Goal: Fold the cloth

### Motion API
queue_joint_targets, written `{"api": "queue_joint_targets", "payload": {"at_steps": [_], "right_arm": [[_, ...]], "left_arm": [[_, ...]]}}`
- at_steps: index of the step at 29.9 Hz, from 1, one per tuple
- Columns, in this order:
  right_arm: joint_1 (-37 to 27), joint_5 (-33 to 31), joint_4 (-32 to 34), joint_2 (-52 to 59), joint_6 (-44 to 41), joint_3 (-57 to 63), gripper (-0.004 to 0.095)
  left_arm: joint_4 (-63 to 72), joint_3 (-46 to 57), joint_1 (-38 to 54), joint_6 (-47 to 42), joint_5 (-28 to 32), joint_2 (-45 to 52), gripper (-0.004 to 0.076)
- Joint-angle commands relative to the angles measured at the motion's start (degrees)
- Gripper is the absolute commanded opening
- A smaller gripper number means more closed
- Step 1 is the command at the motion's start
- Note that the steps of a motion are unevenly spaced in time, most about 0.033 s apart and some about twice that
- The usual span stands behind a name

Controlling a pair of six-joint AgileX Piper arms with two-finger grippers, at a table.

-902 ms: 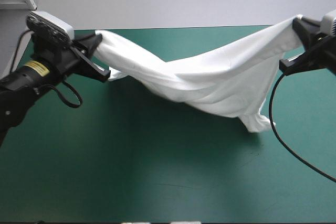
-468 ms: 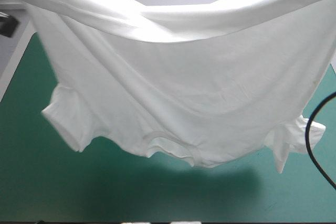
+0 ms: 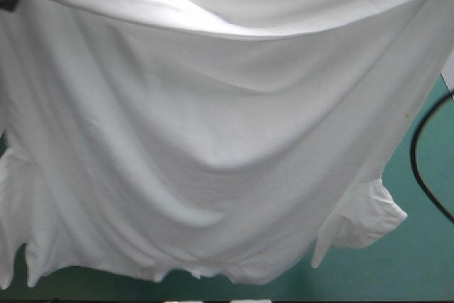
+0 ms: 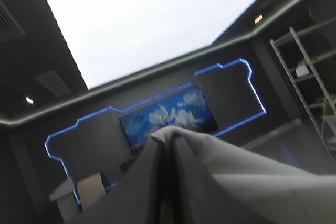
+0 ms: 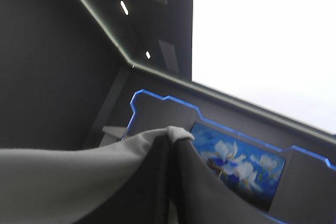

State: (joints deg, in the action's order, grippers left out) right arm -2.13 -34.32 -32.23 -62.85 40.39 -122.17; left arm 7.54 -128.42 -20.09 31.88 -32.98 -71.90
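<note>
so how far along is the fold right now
Done: the T-shirt is picked up, the left pincer and the right pincer each shut on a bunch of it. In hand: it hangs opened out as one wide sheet above the teal-green table, a sleeve dangling. Left: laying it flat and every fold; no fold shows yet.

The T-shirt [image 3: 213, 140] is white, up in the air and stretched out wide like a curtain. Its top edge is pulled across and the body hangs in soft folds. One short sleeve [image 3: 365, 214] dangles on the right, above the teal-green worktop [image 3: 425, 267].
</note>
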Motion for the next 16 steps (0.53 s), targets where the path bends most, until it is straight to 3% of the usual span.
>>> {"api": "queue_joint_targets", "payload": {"at_steps": [1, 6, 10, 16], "right_arm": [[-0.2, 1.8, -0.2, -6.2, -2.0, -0.5, -0.0014], [-0.2, 3.5, -2.7, -15.1, -2.7, -0.6, -0.0014], [-0.2, 5.3, -5.5, -23.3, -2.7, -4.3, -0.0014], [-0.2, 2.0, -5.8, -35.3, -2.7, -20.9, -0.0014]], "left_arm": [[-2.0, -0.3, -0.2, -0.3, 2.8, -5.4, 0.0019], [-9.7, -0.3, -0.2, -2.1, 7.0, -12.8, 0.0019], [-18.4, -1.5, 1.1, -10.0, 11.7, -19.3, 0.0019], [-12.2, -16.7, 8.7, -11.8, 11.0, -30.4, 0.002]]}}
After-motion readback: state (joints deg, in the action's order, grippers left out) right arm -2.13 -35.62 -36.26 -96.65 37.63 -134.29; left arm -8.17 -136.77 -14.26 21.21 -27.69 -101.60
